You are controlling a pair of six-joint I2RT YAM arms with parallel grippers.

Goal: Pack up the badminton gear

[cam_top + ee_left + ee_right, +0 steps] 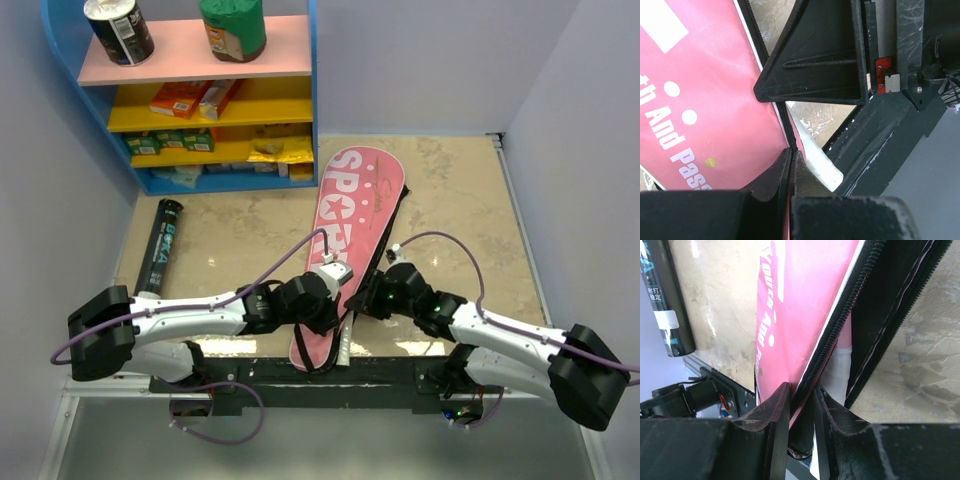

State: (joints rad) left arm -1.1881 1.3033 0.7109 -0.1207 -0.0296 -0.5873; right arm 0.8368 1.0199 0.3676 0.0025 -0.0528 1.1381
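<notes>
Plainly, the left claw pinched and the right claw, still part open, straddled the zipper edge of the pink cover, lying mid-frame on the bench. Uneven pulls could slip the thin fabric free or spill the white racket handle.

The left arm and the right arm were seen to be clad in white shells between bulky black joint housings, and a lilac cable was looped along each. The left gripper and the right gripper were fitted with matte black fingers, scuffed and scratched pale at the edges
</notes>
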